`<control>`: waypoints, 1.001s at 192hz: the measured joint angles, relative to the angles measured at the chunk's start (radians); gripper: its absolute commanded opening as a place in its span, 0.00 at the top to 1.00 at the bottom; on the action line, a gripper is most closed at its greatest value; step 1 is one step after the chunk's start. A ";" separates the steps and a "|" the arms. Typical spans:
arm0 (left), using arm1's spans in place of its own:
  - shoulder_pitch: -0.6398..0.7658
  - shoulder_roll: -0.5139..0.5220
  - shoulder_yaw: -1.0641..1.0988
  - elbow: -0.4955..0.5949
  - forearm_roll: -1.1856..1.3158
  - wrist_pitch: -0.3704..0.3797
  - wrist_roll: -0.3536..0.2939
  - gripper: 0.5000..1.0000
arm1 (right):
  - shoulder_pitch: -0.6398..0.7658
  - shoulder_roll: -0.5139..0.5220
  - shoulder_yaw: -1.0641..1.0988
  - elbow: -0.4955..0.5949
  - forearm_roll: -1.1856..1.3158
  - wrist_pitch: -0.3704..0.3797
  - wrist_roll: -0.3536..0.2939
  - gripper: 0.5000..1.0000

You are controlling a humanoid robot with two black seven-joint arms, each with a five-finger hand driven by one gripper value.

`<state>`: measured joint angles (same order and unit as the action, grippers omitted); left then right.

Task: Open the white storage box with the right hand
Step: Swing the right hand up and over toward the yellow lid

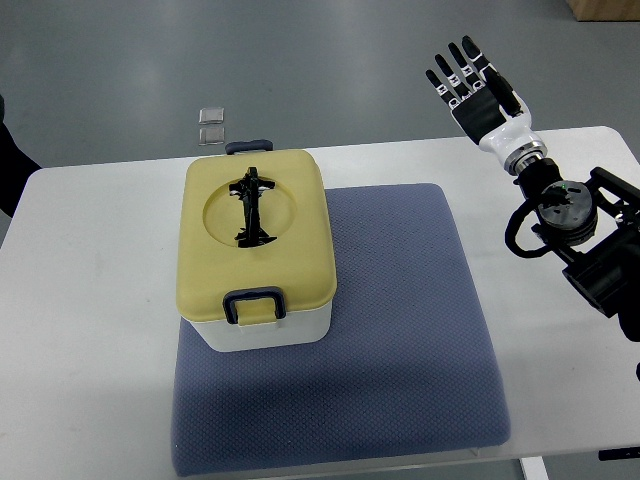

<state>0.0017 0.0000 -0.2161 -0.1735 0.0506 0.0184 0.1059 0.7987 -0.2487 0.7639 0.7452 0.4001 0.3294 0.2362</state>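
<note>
Fingers spread and empty, the right hand (478, 88) hovers well right of the white plastic storage box with yellow lid (255, 248). Its best first move: reach left to the near dark latch (254, 303).

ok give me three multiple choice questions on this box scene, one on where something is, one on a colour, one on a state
1. Where does the storage box stand?
A. on the blue-grey mat, toward its left side
B. on the bare floor
C. in the right hand's palm

2. What colour is the box's lid?
A. red
B. pale yellow
C. black

3. How is the right hand now?
A. closed around the front latch
B. pressing flat on the lid
C. open, fingers spread, up to the right of the box and touching nothing

Answers:
1 A, the box's white base sits on the mat that lies on the white table.
2 B, the top is pale yellow with a black handle folded in its round recess.
3 C, the hand is clear of the box and the dark front latch looks shut.
</note>
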 measured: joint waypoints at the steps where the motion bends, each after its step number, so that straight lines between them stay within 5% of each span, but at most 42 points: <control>1: 0.000 0.000 0.000 0.000 0.000 0.000 0.000 0.00 | 0.000 0.000 0.000 0.000 0.000 0.000 0.000 0.14; 88: 0.000 0.000 0.000 -0.005 -0.006 0.001 -0.002 0.00 | 0.049 -0.016 -0.004 0.000 -0.165 0.008 -0.003 0.14; 154: 0.000 0.000 0.006 -0.030 -0.005 0.001 0.010 0.00 | 0.288 -0.067 -0.086 0.009 -0.925 0.152 -0.009 0.14; 192: 0.000 0.000 0.003 -0.032 -0.004 0.002 0.011 0.00 | 0.431 -0.113 -0.203 0.134 -1.394 0.209 0.000 0.14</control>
<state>0.0016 0.0000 -0.2126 -0.2056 0.0461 0.0202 0.1165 1.2301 -0.3619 0.5611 0.8792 -0.9935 0.5389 0.2359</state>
